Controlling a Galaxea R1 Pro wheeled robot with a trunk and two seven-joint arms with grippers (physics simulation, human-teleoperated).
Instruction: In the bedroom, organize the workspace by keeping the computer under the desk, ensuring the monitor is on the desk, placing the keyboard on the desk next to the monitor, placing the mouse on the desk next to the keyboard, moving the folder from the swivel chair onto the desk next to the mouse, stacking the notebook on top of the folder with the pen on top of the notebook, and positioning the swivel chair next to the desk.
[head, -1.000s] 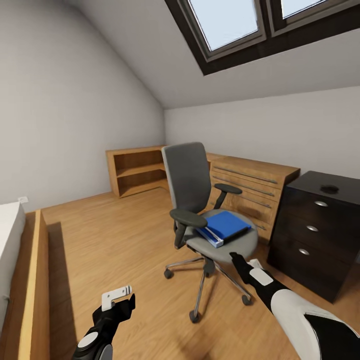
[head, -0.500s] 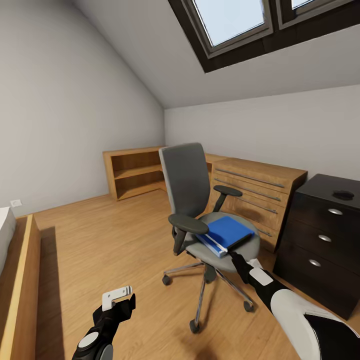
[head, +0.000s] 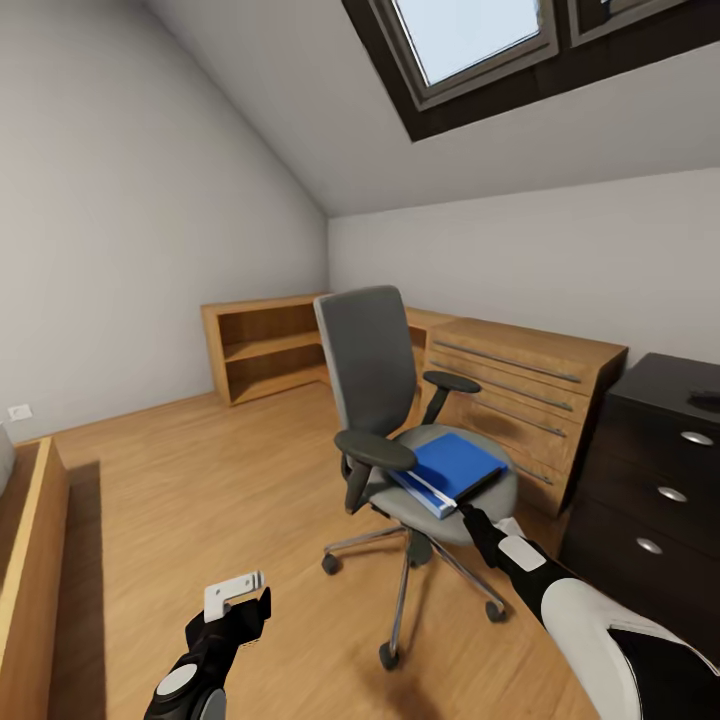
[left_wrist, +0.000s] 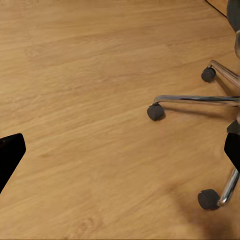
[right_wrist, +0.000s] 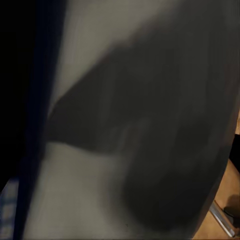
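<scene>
the blue folder (head: 447, 470) lies flat on the seat of the swivel chair (head: 385, 400), and its near corner lies a little inside the edge of the seat. its long side runs from that corner up and away, toward the far armrest. your right gripper (head: 470, 522) is just below that near corner, very close, so the right arm looks like the one to use. i can't tell if its fingers are spread or pressed together. your left gripper (head: 243, 598) hangs low over the wood floor (left_wrist: 90, 100), well apart from the chair, and looks spread with nothing in it.
</scene>
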